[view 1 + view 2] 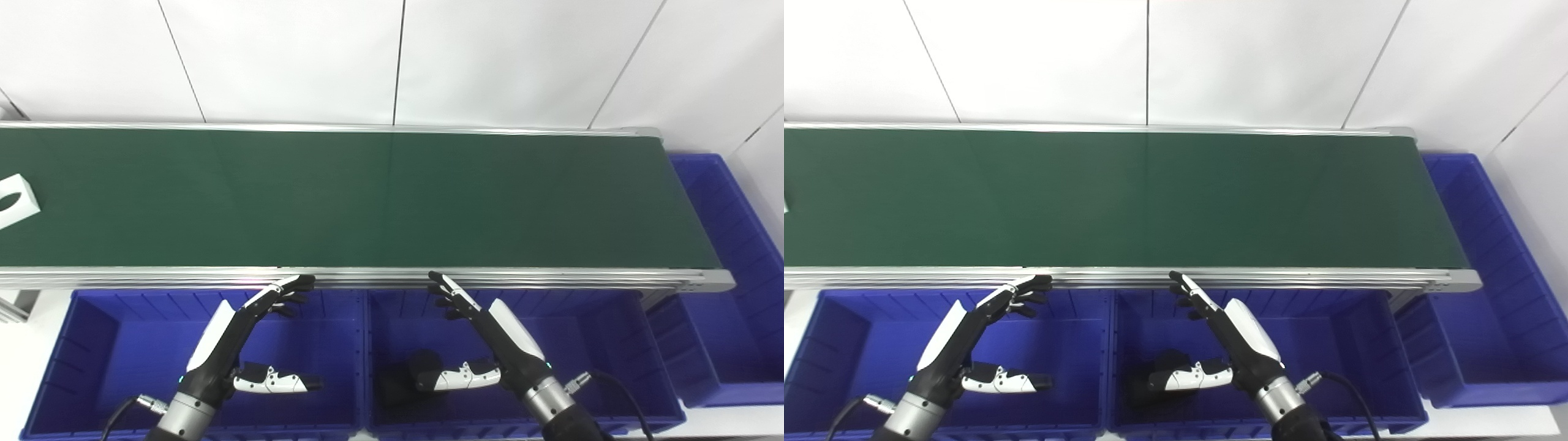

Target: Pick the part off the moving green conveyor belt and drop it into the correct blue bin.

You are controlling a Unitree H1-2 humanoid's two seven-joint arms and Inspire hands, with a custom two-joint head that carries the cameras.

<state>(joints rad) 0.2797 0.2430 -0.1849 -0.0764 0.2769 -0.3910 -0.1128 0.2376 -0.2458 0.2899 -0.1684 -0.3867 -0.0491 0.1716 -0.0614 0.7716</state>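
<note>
A white block-shaped part (15, 199) with an oval hole lies at the far left end of the green conveyor belt (380, 196), cut off by the picture edge. My left hand (245, 343) hovers open over the left blue bin (92, 343), fingertips near the belt's near rail. My right hand (484, 343) hovers open over the middle blue bin (600, 343), fingers spread, thumb pointing left. Both hands hold nothing and are far from the part. A dark object (404, 376) lies in the middle bin under my right thumb.
A third blue bin (735, 257) stands past the belt's right end. An aluminium rail (367, 277) runs along the belt's near edge, above the bins. White wall panels lie behind the belt.
</note>
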